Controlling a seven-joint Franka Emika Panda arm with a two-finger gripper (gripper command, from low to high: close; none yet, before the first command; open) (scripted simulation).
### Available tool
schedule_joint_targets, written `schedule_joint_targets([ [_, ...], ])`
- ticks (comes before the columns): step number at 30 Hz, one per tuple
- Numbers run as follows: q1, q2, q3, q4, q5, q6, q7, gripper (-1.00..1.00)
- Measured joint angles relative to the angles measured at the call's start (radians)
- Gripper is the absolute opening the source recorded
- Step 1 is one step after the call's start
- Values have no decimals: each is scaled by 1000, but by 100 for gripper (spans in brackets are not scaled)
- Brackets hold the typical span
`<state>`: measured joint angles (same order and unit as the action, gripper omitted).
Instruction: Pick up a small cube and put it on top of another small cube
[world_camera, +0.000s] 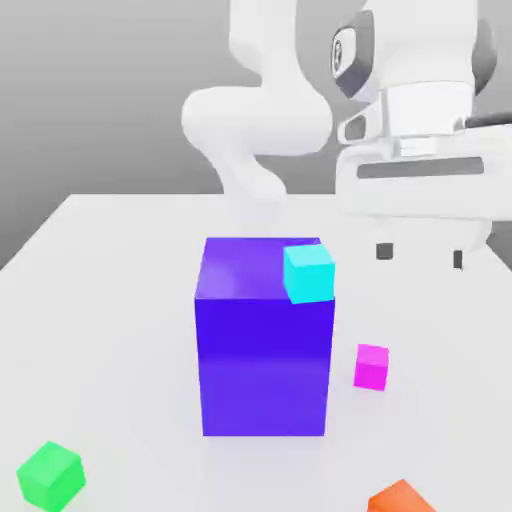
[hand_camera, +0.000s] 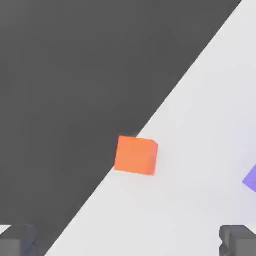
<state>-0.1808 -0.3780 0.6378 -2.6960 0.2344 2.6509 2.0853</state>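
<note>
In the exterior view we see a big purple-blue block (world_camera: 264, 340) standing in the middle of the white table (world_camera: 110, 290), with a small cyan cube (world_camera: 308, 272) at its upper corner on the side nearer the claw (world_camera: 421, 255); whether that cube rests on the block or sits behind it we cannot tell. The small magenta cube (world_camera: 371, 366) lies on the table below the claw and a little toward the block, apart from both. The small green cube (world_camera: 50, 474) sits well away from the claw, across the block, near the table's front corner on the exterior view's left. An orange cube (world_camera: 402, 497) lies at the front edge, almost straight below the claw in the picture. The white arm bends over from behind the block, and its hand hangs above the table with the two dark fingertips pointing down, spread wide and holding nothing.

In the hand view we find the orange cube (hand_camera: 136, 155) at the table's edge (hand_camera: 200, 165), ahead of the two fingertips (hand_camera: 239, 240), roughly midway between them. A corner of the purple-blue block (hand_camera: 251, 179) peeks in on one side.
</note>
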Motion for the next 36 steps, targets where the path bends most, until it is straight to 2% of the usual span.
schedule_joint_targets([
  [15,-92,234,301,-231,114,205,729,0],
  [17,-129,253,373,-256,163,226,791,0],
  [23,-52,280,349,-246,331,254,714,0],
  [28,-21,320,338,-229,415,280,651,0],
  [32,-24,369,338,-222,417,314,646,0],
  [36,-9,430,299,-223,336,360,699,0],
])
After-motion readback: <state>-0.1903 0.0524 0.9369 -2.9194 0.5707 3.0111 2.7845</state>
